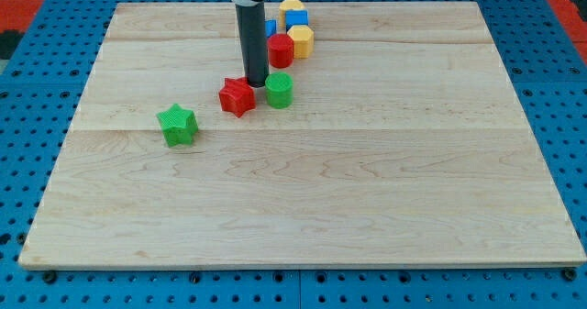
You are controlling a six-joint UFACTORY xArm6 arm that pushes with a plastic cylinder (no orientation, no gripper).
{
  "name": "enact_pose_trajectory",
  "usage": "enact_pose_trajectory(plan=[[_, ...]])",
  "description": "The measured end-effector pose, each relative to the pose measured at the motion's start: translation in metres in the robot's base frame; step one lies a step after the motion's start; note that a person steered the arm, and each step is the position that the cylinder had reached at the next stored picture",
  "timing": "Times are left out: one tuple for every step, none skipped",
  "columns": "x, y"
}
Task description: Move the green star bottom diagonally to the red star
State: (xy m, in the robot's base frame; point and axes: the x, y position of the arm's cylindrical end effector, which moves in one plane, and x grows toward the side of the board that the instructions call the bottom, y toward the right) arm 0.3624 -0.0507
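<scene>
The green star point(177, 124) lies on the wooden board at the view's left of centre. The red star point(237, 96) lies up and to the right of it, with a gap between them. My tip point(255, 82) stands at the red star's upper right edge, between it and a green cylinder point(279, 90). The rod rises from there to the view's top. The tip is well away from the green star, to its upper right.
A red cylinder point(280, 49), a yellow hexagonal block point(301, 40), a blue block point(296, 19), a yellow block point(291, 5) and a small blue block point(270, 27) cluster near the board's top edge, right of the rod. Blue pegboard point(37, 116) surrounds the board.
</scene>
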Motion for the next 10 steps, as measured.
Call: enact_pose_trajectory(plan=[[-0.035, -0.106], [0.005, -0.179], [0.077, -0.170], [0.109, -0.144], [0.088, -0.118], [0.085, -0.120], [0.083, -0.068], [0.083, -0.023], [0.083, -0.019], [0.083, -0.019]])
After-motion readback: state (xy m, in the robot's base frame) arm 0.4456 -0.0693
